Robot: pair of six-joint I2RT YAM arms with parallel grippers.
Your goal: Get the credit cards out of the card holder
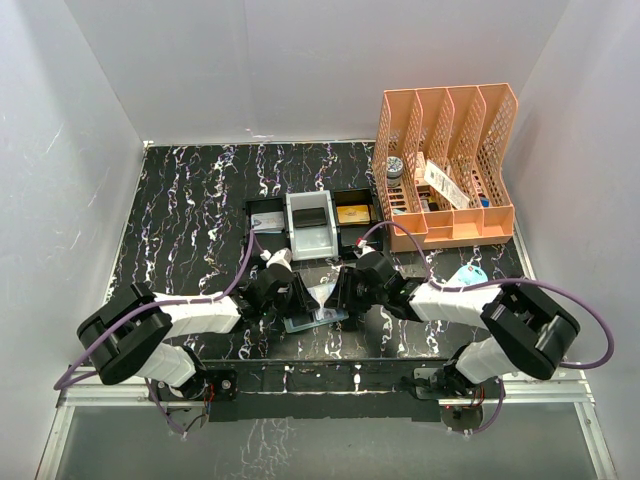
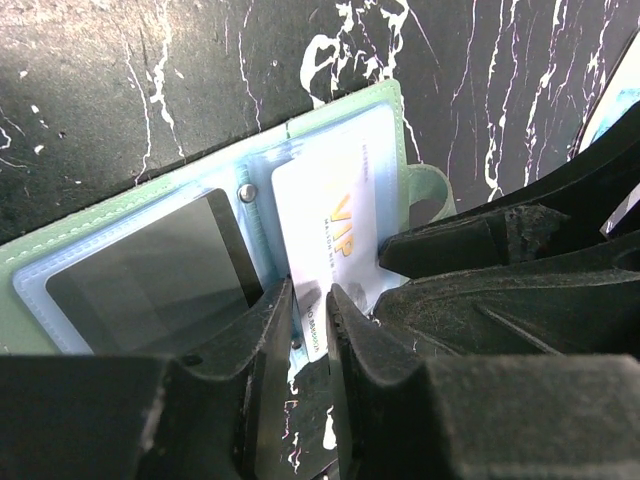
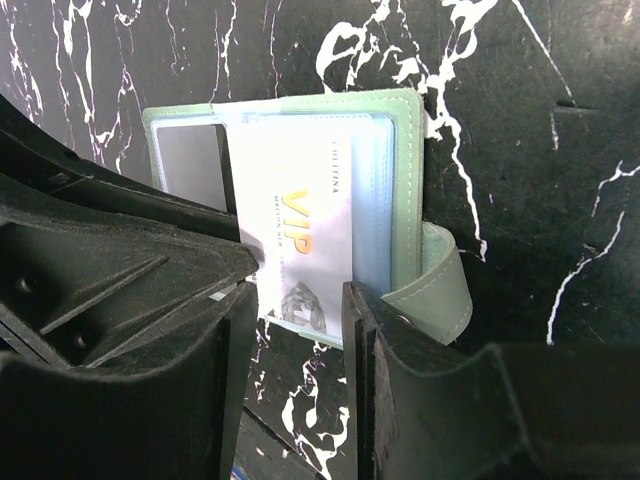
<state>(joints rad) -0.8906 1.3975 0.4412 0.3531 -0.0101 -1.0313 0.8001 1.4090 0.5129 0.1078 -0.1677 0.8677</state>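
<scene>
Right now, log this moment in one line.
sage-green soft bifold card holder: open; white plastic VIP card: protruding; dark grey card: pocketed; left end effector: near-shut, grip unclear; right end effector: open astride VIP card

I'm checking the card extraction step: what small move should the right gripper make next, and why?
Probably close the right gripper on the white VIP card: its jaws stand open either side of the card's end, which sticks out of the open card holder.

orange file rack [image 1: 447, 165] far right, black and white trays [image 1: 312, 240] left of it
</scene>
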